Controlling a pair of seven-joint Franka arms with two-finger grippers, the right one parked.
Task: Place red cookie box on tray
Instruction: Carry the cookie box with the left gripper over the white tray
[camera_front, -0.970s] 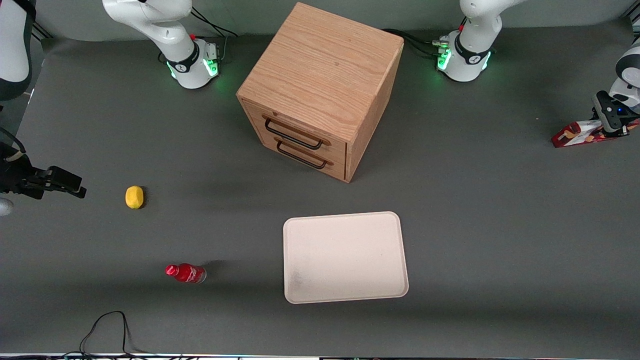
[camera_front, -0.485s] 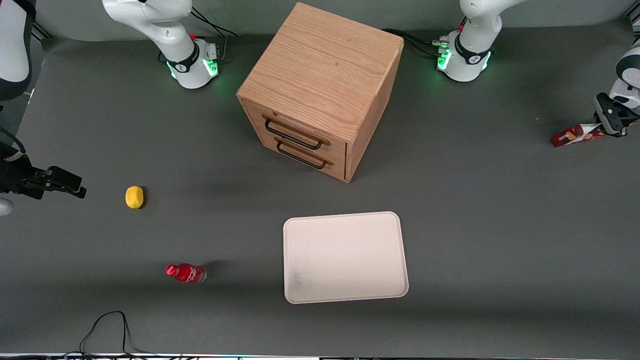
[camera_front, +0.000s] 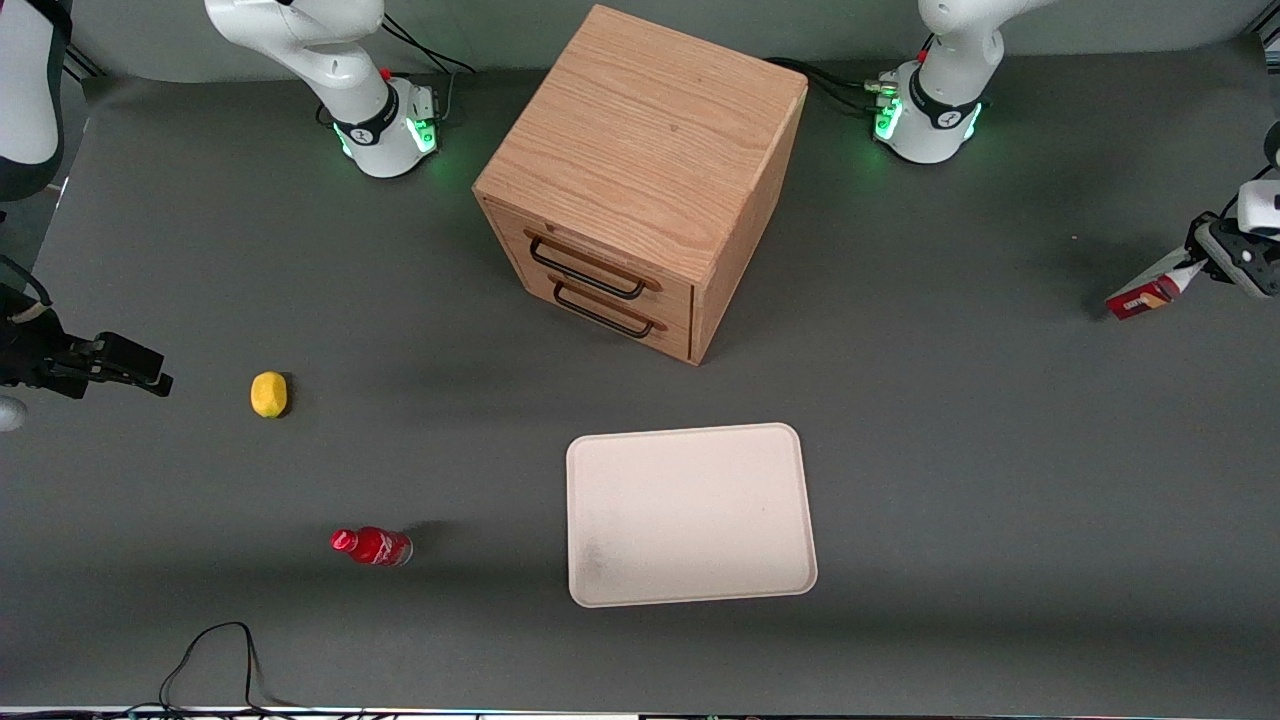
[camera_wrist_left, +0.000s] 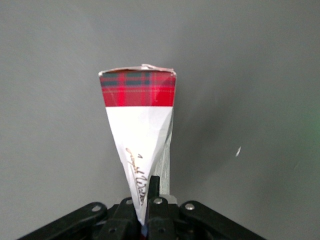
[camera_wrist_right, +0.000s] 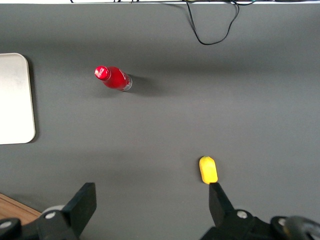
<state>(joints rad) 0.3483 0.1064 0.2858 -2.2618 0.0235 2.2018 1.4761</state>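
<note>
- Dark red with a tartan end band and a white panel bearing script, the red cookie box shows as a wedge, wide at the tartan end and narrowing toward the fingers.
- It hangs tilted above the grey desk at the working arm's end, pinched at one end by the hand.
- Cream-white tray lies well apart, nearer the front camera than the wooden drawer cabinet.
</note>
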